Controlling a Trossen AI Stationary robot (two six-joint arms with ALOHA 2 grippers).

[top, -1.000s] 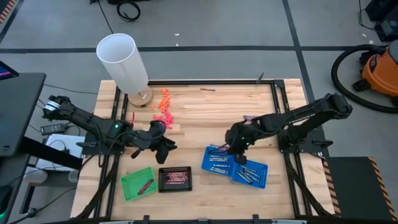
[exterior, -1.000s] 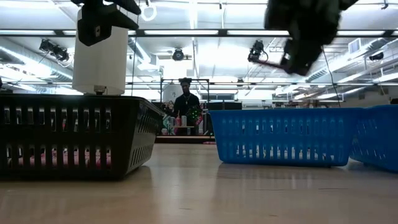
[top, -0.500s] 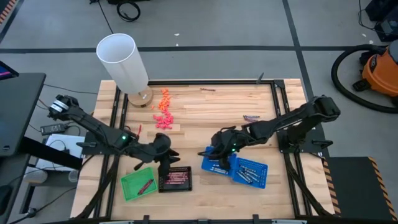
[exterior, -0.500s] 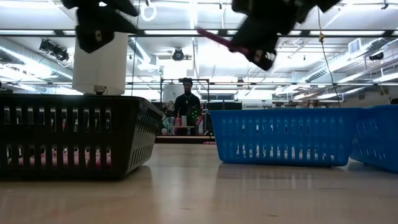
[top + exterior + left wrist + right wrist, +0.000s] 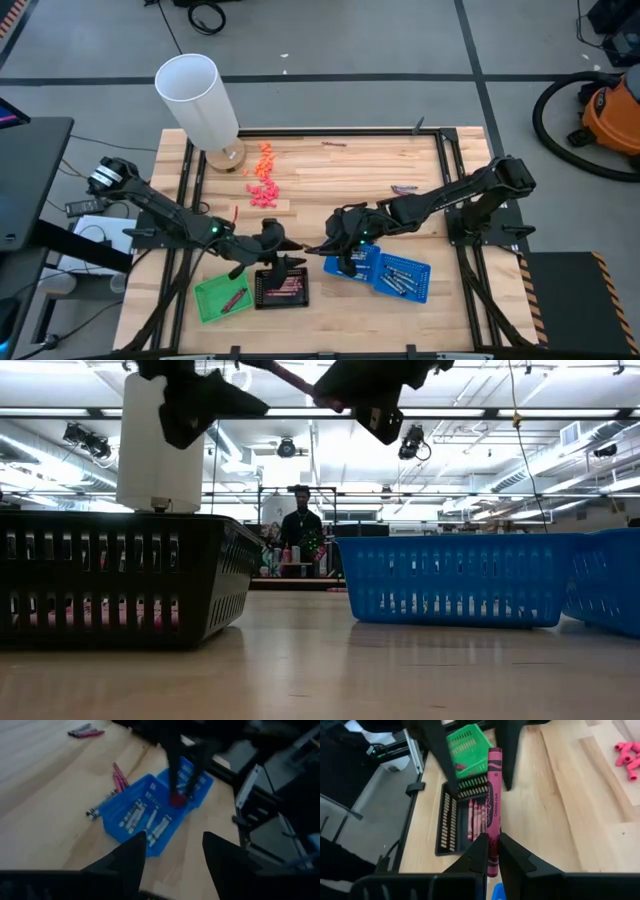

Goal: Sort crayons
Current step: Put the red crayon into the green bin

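- Right gripper [image 5: 318,247] is pinching one magenta crayon [image 5: 493,807] between its fingers; label side faces the wrist camera, the stick pointing out past the fingertips toward the left arm.
- Left gripper [image 5: 292,247] has its fingers part open, nothing between them. It sits just at 9 o'clock of the right gripper, above the black basket [image 5: 281,288]. The two grippers meet near the middle of the counter [image 5: 350,175], both raised off it in the low view.
- Surface: pale wooden counter of planks, on a dark metal frame. Grey floor around it, an orange shop vacuum [image 5: 612,112] at 2 o'clock, cables on the floor at 12 o'clock.
- Room in the low view: ceiling strip lights, and one person [image 5: 299,525] standing far behind the counter.
- Baskets: four in all. One green basket [image 5: 221,295] at 7 o'clock holding a dark red crayon; the black basket beside it with a row of red crayons on its floor; two blue baskets [image 5: 392,272] at 5 o'clock holding pale grey crayons, too many to count.
- Loose crayons [image 5: 405,189]: a small pair at 3 o'clock of centre; a few more lie against the blue baskets in the left wrist view.
- One tall white cylinder [image 5: 197,100] at 11 o'clock, with a heap of orange-pink pieces [image 5: 264,176] just beside it.
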